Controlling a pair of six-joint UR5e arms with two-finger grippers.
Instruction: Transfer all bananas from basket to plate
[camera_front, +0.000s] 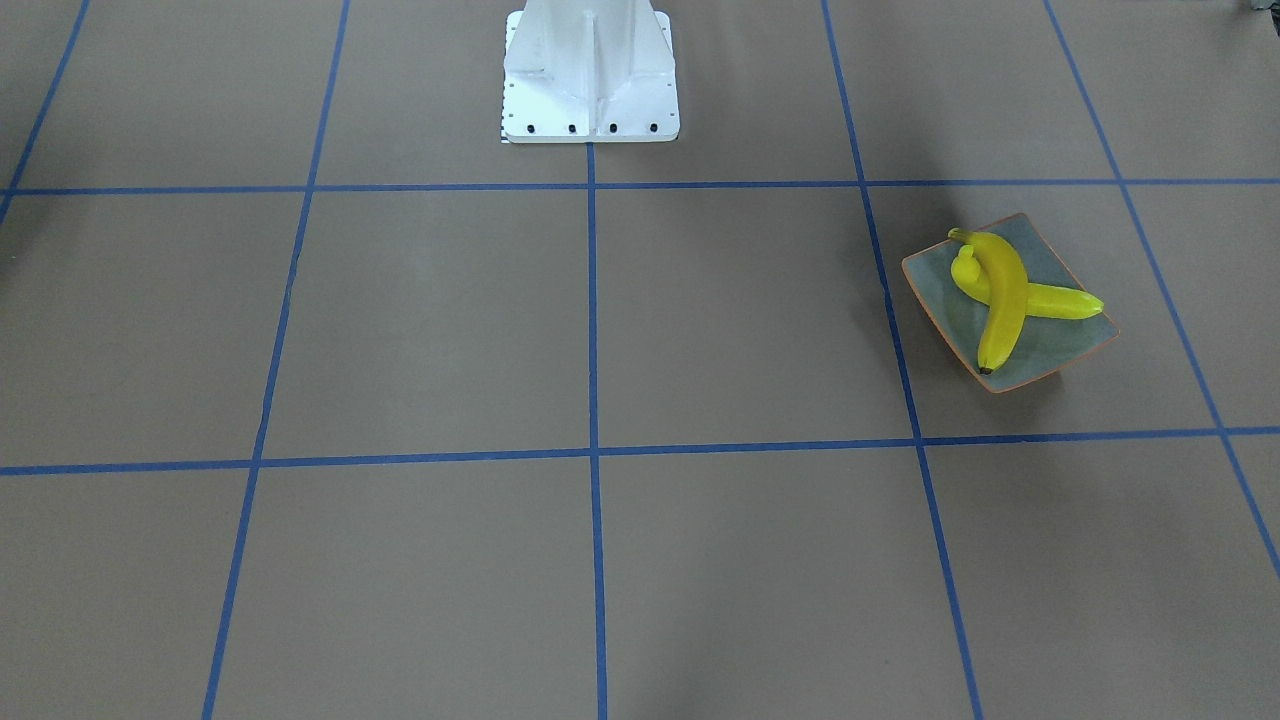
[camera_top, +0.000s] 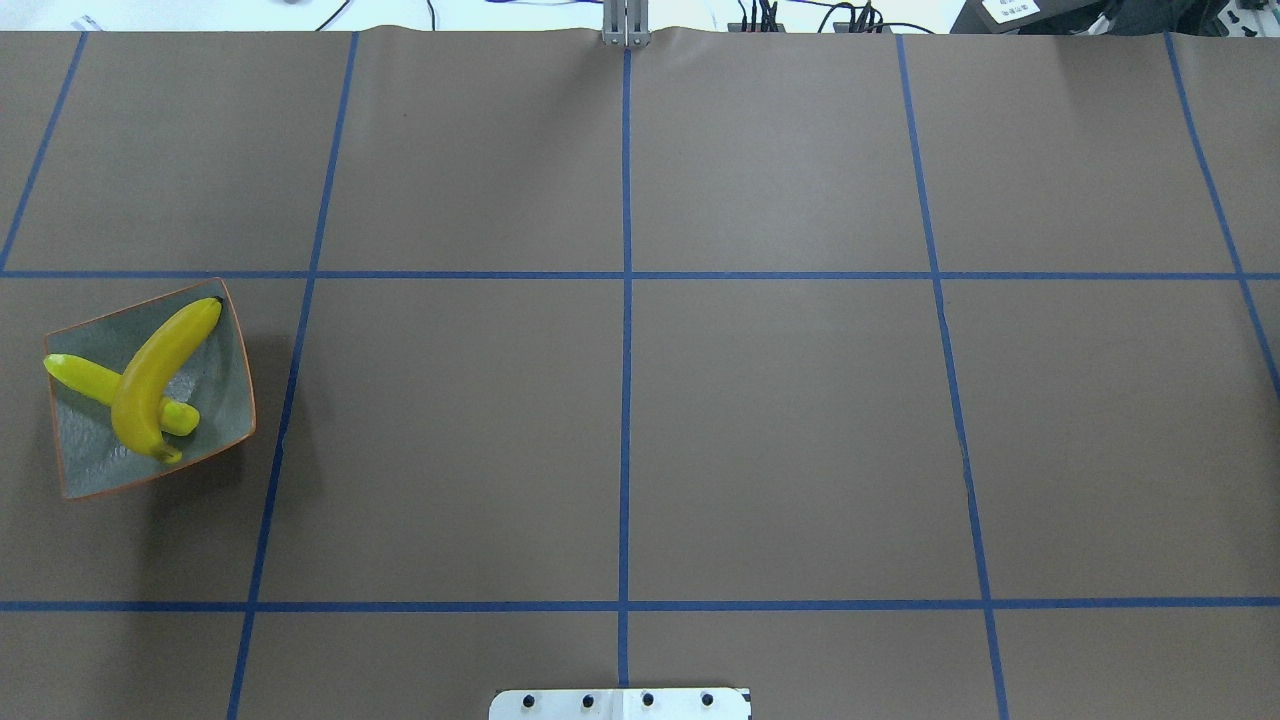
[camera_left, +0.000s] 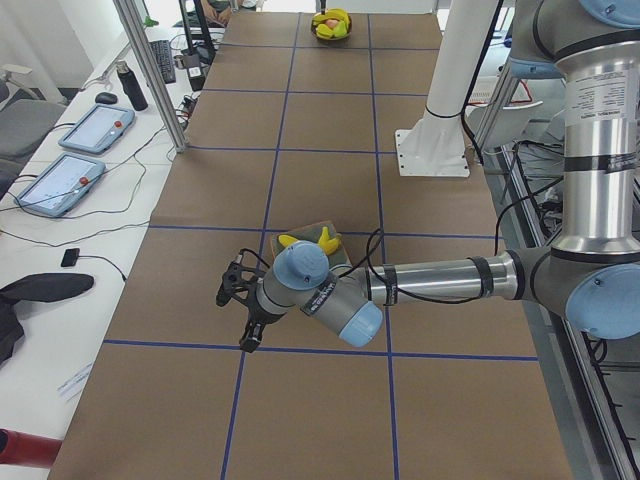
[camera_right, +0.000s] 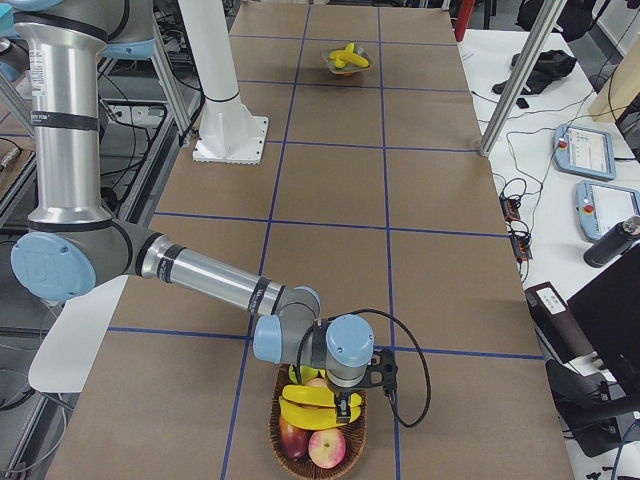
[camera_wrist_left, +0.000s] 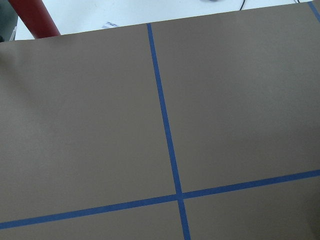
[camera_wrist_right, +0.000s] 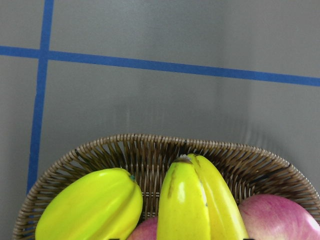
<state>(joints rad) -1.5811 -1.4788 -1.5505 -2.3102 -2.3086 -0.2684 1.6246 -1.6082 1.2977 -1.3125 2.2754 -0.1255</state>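
- We are finding the plate sitting on the brown table toward the robot's left end, inside a square of the blue tape lines.
- Two bananas are lying crossed on it. A deeper yellow banana is resting on top of a paler banana, whose far tip is reaching the plate's rim.
- The left gripper is hanging above the table near the plate, on the side toward the table's end. The arm's wrist is covering part of the plate in that side view.
- That gripper is showing only in the side view, and its jaws are standing wide open.
- The left wrist camera is looking down on bare table and a crossing of tape lines, with a red cylinder at the table's edge.
- The wicker basket is standing at the opposite end of the table, well apart from the plate.
- The other bananas are lying in the basket among reddish apples, their ends pointing at the woven rim.
- The right gripper is hovering directly over the basket with its fingertips down at those bananas.
- We cannot tell whether it is touching one, but its jaws are standing open and holding nothing.
- A white pedestal is standing at the robot's side of the table, midway along it.
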